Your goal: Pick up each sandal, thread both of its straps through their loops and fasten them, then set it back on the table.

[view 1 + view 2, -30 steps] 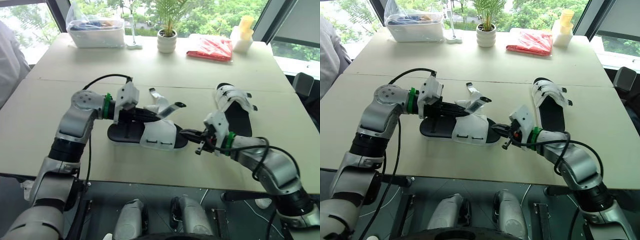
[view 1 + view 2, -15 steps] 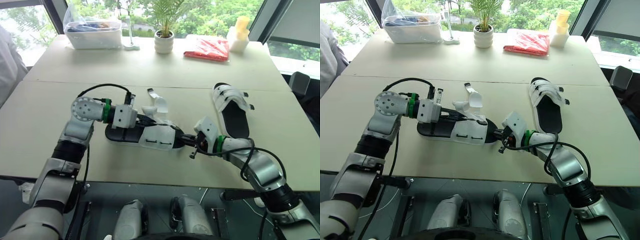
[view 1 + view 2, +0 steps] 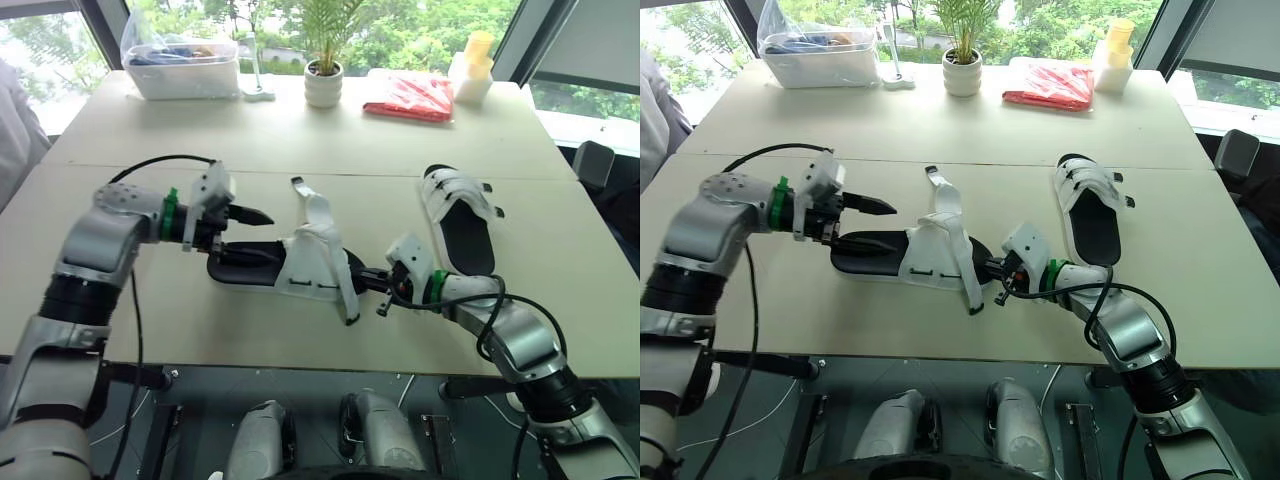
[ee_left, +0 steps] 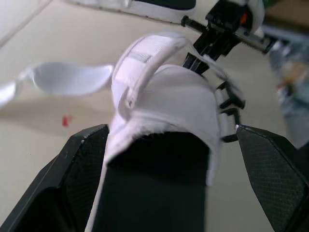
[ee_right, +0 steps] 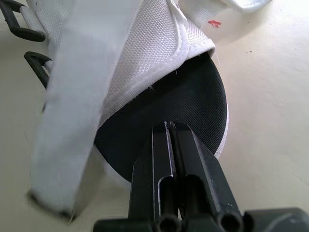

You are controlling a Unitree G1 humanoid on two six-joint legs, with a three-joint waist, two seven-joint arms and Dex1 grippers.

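Since the earlier frame the left tool (image 3: 243, 234) has drawn back from the straps of the near sandal (image 3: 300, 265) to its heel end. One long white strap (image 3: 345, 295) has come loose over the white upper and now drapes down past the sandal's near side, its tip on the desk (image 3: 150, 300). We see the left tool's two fingers (image 4: 72, 183) spread apart, one on each side of the heel, with the black footbed between them and neither visibly pinching anything. The second strap (image 3: 318, 205) curls up and away on the sandal's far side, unthreaded. At the sandal's toe end, the right tool (image 3: 372, 282) has its fingers pressed together, tips touching the edge of the black sole. The sandal itself lies flat on the desk, heel toward the left tool and toe toward the right one. Beyond the toe, on the right tool's side, the other sandal (image 3: 462, 218) lies apart from it, its white straps lying across the upper.
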